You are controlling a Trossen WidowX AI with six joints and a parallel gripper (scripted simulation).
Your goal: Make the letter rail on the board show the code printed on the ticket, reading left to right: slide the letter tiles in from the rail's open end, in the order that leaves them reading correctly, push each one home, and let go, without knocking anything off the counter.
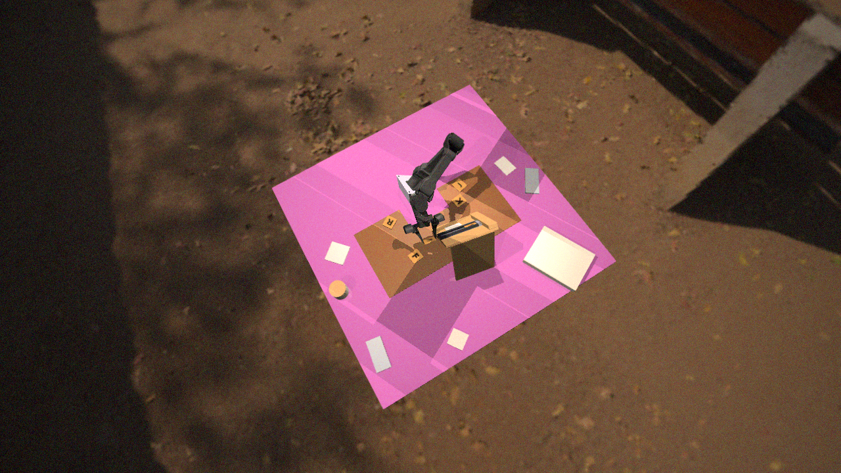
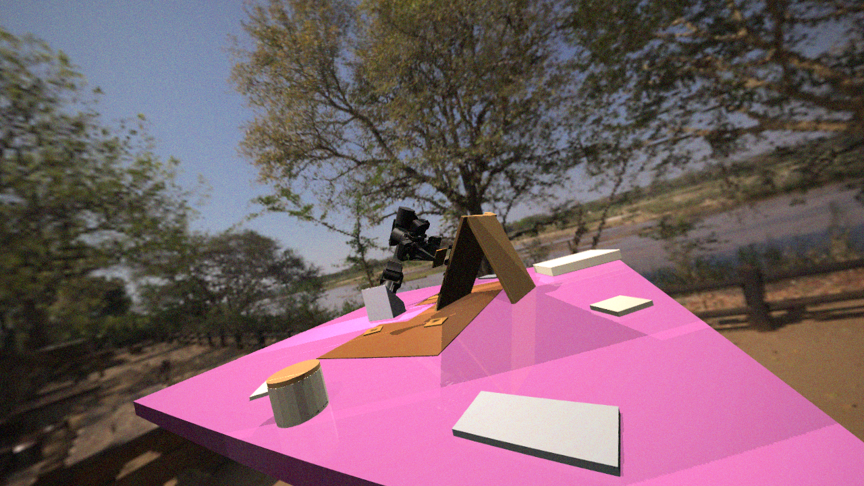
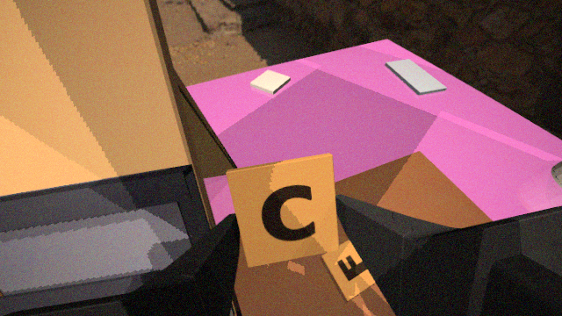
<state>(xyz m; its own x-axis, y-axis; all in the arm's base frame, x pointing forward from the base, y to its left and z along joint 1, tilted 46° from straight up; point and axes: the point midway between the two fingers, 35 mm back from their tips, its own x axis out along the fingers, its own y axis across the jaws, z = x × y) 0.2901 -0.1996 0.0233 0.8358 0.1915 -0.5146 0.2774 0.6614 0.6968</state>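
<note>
My gripper point(image 1: 429, 238) point(image 3: 286, 211) is shut on the C tile point(image 3: 281, 211) point(image 2: 439, 258), holding it raised, its letter upright in the wrist view. The tile is just outside the near end of the dark letter rail point(image 3: 154, 184) point(image 1: 461, 230) on the tilted wooden board point(image 3: 88, 88) point(image 2: 504, 260), with a gap between them. A pale strip point(image 3: 79, 250) shows within the rail. The F tile point(image 1: 414, 255) point(image 3: 349, 269), R tile point(image 1: 389, 222), K tile point(image 1: 458, 201) and another tile point(image 1: 458, 184), its letter unclear, lie flat. No ticket code is readable.
A brown mat point(image 1: 376, 255) point(image 2: 362, 348) lies under the board and loose tiles. On the pink counter point(image 1: 329, 176) stand a cylinder point(image 1: 338, 288) point(image 2: 299, 395), a cream slab point(image 1: 558, 259) point(image 2: 576, 262), a grey wedge point(image 2: 377, 303) and several thin pale plates.
</note>
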